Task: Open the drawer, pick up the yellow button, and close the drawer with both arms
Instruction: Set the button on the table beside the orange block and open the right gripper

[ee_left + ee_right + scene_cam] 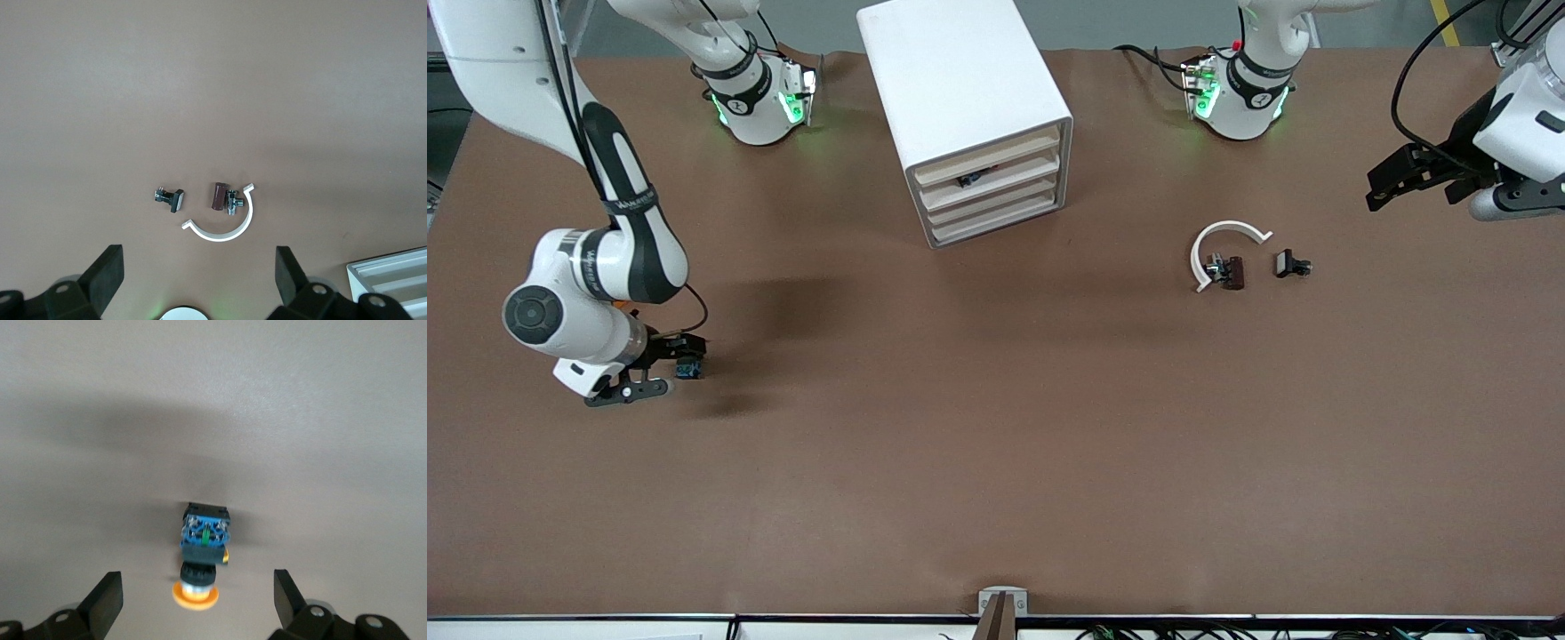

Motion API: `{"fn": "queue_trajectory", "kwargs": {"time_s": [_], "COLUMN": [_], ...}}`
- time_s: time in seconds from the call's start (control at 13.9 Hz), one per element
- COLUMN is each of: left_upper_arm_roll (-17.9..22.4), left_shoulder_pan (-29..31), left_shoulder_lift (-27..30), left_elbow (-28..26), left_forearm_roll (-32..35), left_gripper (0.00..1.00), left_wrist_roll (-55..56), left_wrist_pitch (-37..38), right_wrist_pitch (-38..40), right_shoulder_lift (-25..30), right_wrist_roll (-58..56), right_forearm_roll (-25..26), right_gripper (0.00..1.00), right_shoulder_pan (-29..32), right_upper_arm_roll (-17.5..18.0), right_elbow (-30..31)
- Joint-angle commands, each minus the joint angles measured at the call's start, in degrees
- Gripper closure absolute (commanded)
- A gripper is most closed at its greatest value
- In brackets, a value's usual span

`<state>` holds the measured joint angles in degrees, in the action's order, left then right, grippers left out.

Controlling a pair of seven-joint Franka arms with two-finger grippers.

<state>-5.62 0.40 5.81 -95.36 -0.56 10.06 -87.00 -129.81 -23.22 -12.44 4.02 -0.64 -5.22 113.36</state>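
My right gripper hangs low over the table at the right arm's end, fingers spread wide, gripping nothing; the button lies on the table between them, apparently just set down. If I lift carelessly a finger could knock it rolling. The cabinet stands mid-table, its drawers looking nearly flush; one drawer shows something dark. My left gripper waits spread open over the left arm's end.

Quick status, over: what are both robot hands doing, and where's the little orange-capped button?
Right hand open over the orange-capped, blue-based button lying on brown table. Left hand open, waiting. White cabinet's drawers shut.
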Motion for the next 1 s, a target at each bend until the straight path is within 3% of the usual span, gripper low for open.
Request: {"fn": "queue_trajectory", "kwargs": {"time_s": [0.0, 0.72, 0.93], "left_upper_arm_roll": [-0.44, -0.09, -0.09], "left_shoulder_pan": [0.57, 0.75, 0.75], "left_shoulder_lift": [0.78, 1.13, 1.05], "left_elbow": [-0.97, -0.97, -0.97], "left_forearm_roll": [-0.23, 0.21, 0.21], "left_gripper": [0.0, 0.0, 0.0], "left_wrist_roll": [-1.09, -1.0, -1.09], "left_wrist_pitch": [-0.89, 0.51, 0.43], "right_wrist_pitch": [6.39, 15.81, 24.22], "right_shoulder_lift": [5.63, 19.33, 20.67], "right_wrist_roll": [2.06, 6.73, 7.78], "right_forearm_roll": [-0.84, -3.05, -3.05], "right_gripper": [0.0, 0.0, 0.0], "right_shoulder_pan": [0.47, 0.2, 0.11], "right_upper_arm_roll": [0.91, 0.74, 0.74], "right_elbow": [-0.24, -1.03, -6.98]}}
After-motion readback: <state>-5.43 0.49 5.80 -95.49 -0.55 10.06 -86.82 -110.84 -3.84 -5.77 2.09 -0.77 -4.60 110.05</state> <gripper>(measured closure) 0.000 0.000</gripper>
